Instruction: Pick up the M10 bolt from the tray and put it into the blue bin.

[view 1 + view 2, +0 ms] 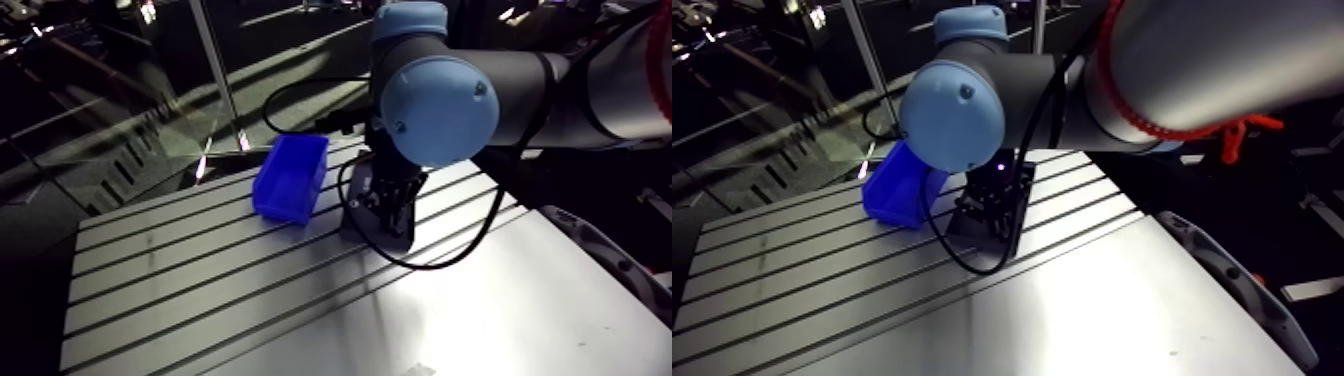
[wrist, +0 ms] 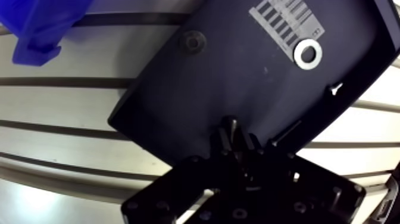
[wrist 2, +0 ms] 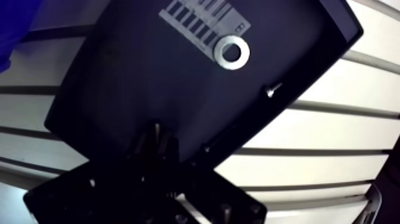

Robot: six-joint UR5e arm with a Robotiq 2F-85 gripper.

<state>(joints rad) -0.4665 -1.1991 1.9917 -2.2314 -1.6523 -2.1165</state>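
Gripper point(image 2: 234, 136) hangs low over a dark flat tray point(image 2: 238, 77), its tip just above the tray's floor near one edge. The tray lies askew across the slots of the aluminium table point(image 1: 200, 300), so that its corners point along and across the grooves.

Whether the claw is apart, together or clamped on something I cannot tell: in the wrist view its end is a black mass against the black tray. A dark rounded lump shows right at the tip. It may be the M10 bolt, but dark on dark does not settle it, and I cannot pick out the bolt with any certainty elsewhere on the tray.

Ahead of the gripper, on the tray's floor, lies a bright silver washer point(image 2: 308, 53), flat, touching the corner of a white barcode label point(image 2: 286, 16). A small pale screw point(image 2: 335, 89) lies near the tray's edge, not far from the washer. A dark ring point(image 2: 192, 43), hard to read, sits on the floor towards the side nearest the bin.

The blue bin point(image 1: 291, 178) stands upright on the table just beside the tray, with a narrow strip of bare table between them. In the arm view its open top faces up and its inside shows only blue
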